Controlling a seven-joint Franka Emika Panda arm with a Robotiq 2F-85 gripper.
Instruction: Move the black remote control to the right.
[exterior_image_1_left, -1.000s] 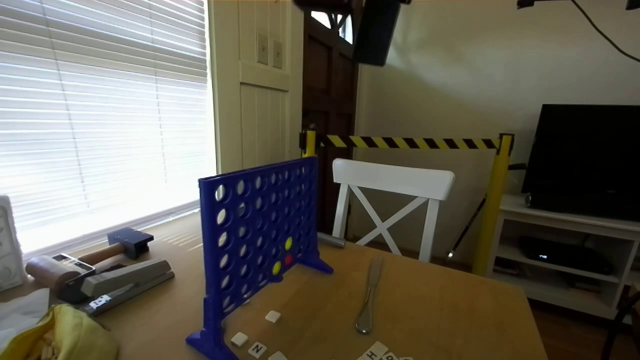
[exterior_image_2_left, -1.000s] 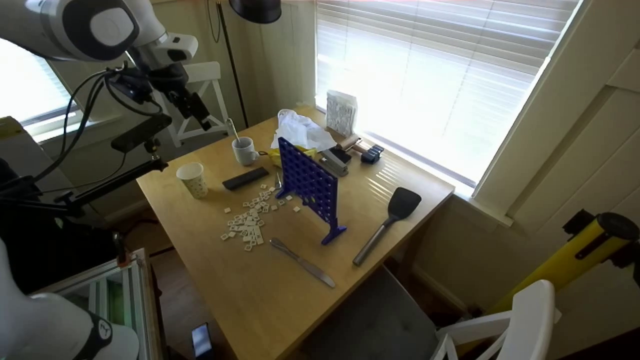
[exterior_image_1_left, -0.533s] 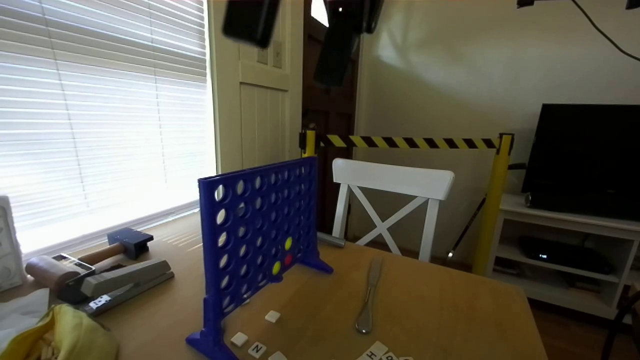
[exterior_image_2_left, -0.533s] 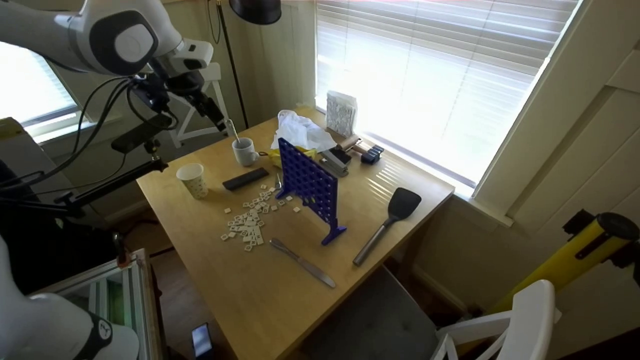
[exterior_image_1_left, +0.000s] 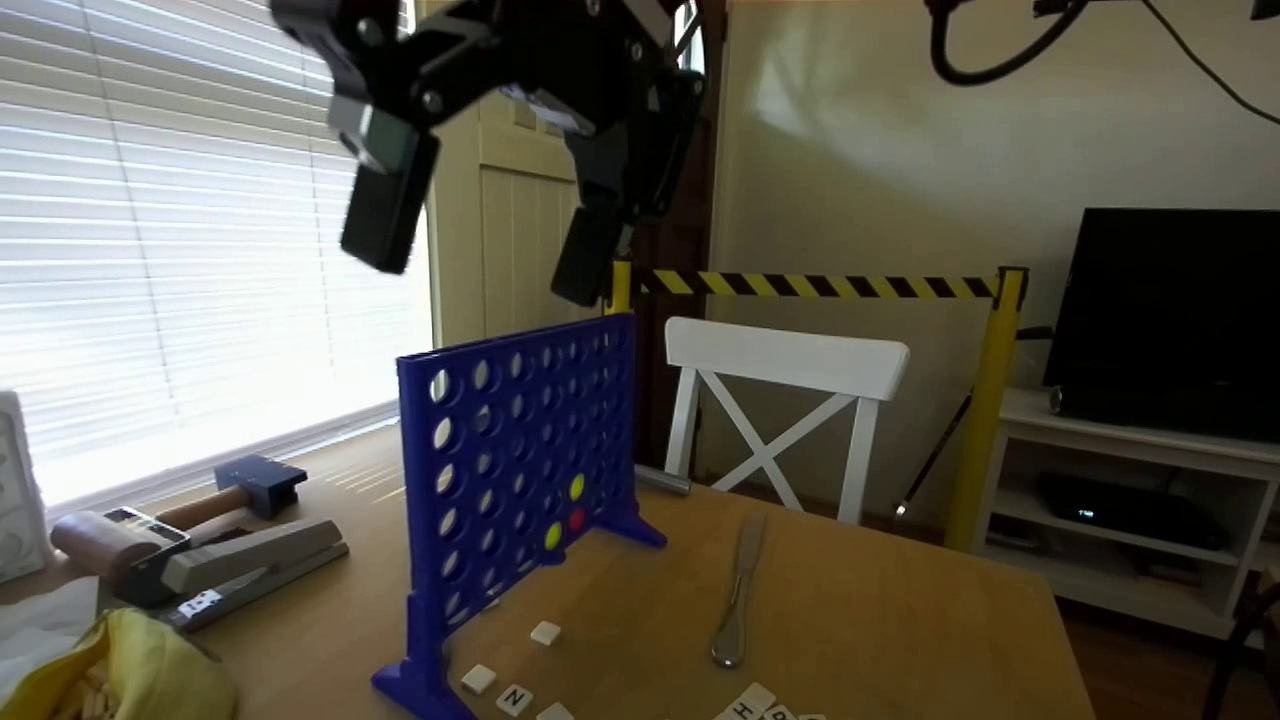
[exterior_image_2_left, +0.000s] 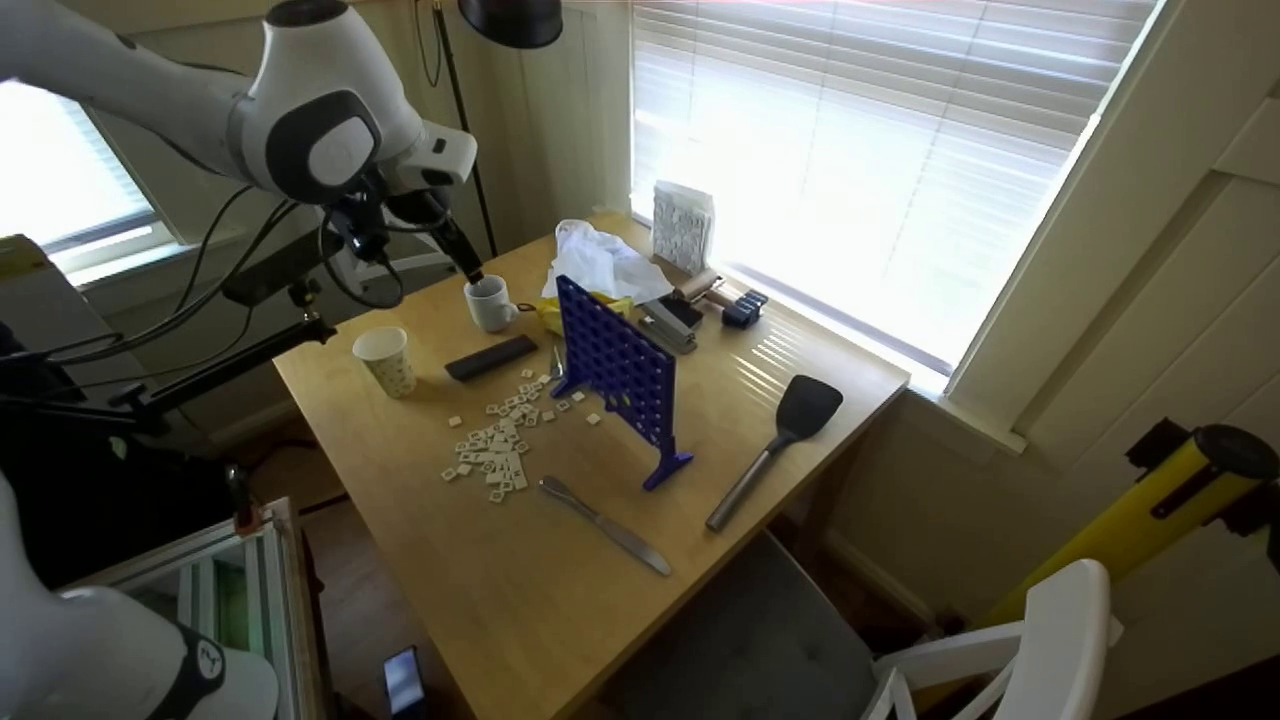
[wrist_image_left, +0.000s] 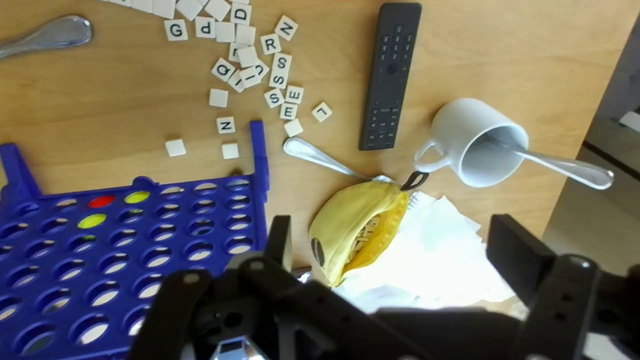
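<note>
Toward the top of the wrist view, the black remote control (wrist_image_left: 391, 77) lies flat on the wooden table (wrist_image_left: 332, 55), keypad up. Loose letter tiles (wrist_image_left: 249, 56) sprawl along one side of it; along the other stands a white mug (wrist_image_left: 455, 127), a metal utensil (wrist_image_left: 565, 166) leaning out and the mug's handle near the remote's end. Below sit a yellow banana-shaped pouch (wrist_image_left: 345, 210), with more tiles inside, and a rumpled white plastic bag (wrist_image_left: 440, 260). The gripper (wrist_image_left: 395, 245) is unclenched — two fingers spread wide, pouch and bag showing between them.

In an exterior view, those fingers hang parted above the blue Connect Four frame (exterior_image_1_left: 503, 475), which stands upright with two yellow discs (exterior_image_1_left: 577, 487) and a red disc (exterior_image_1_left: 576, 519) in it. A stapler (exterior_image_1_left: 255, 570) lies to one side, a table knife (exterior_image_1_left: 742, 600) to the other.

On the table in an exterior view, the remote rests between a dotted paper cup (exterior_image_2_left: 385, 365) and the frame — both upright, with the tiles in front. The mug stands just behind, the gripper's tips appearing at its rim but really well above it, not touching it. A black spatula (exterior_image_2_left: 806, 406) lies past the frame.
</note>
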